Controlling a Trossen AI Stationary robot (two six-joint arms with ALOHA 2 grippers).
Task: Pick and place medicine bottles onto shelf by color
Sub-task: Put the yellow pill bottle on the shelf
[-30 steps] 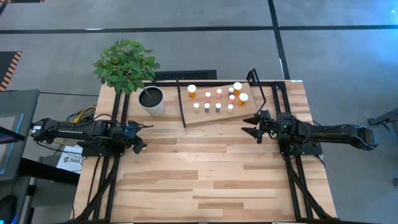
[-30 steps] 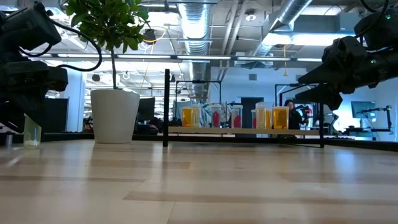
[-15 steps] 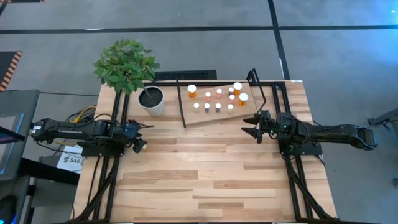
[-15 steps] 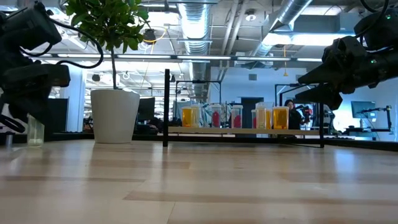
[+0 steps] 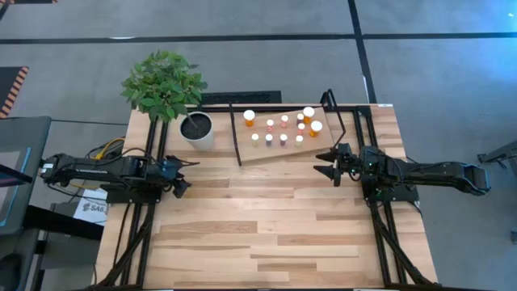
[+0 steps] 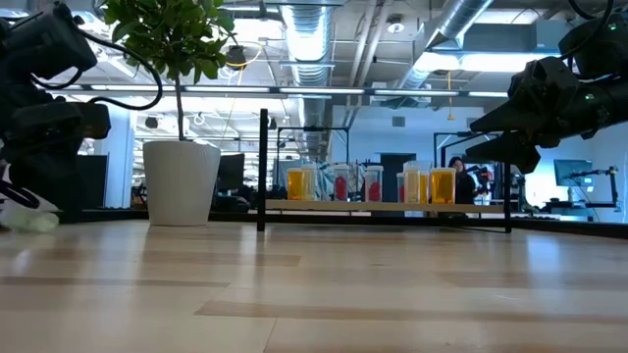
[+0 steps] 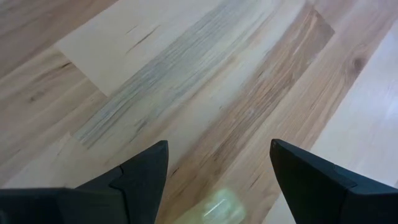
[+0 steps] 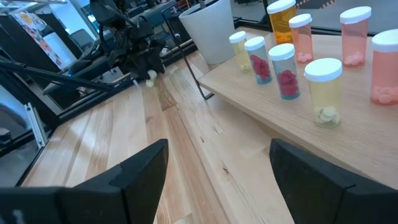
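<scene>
From desk level, the light plank desk (image 6: 314, 294) fills the foreground. The shelf (image 6: 388, 207) stands at the far side, a pale board between thin black uprights, with the medicine bottles (image 6: 371, 183) lined upright on it: orange ones at both ends, pinkish-red ones between. A white plant pot (image 6: 182, 182) with a leafy plant sits on the desk just beside the shelf. My left gripper (image 6: 39, 118) hangs at one edge of the picture, above a pale object (image 6: 29, 222) lying on the desk. My right gripper (image 6: 491, 132) hovers at the opposite edge, above the shelf's end, fingers apart and empty. A person (image 6: 457, 176) shows in the room beyond.
</scene>
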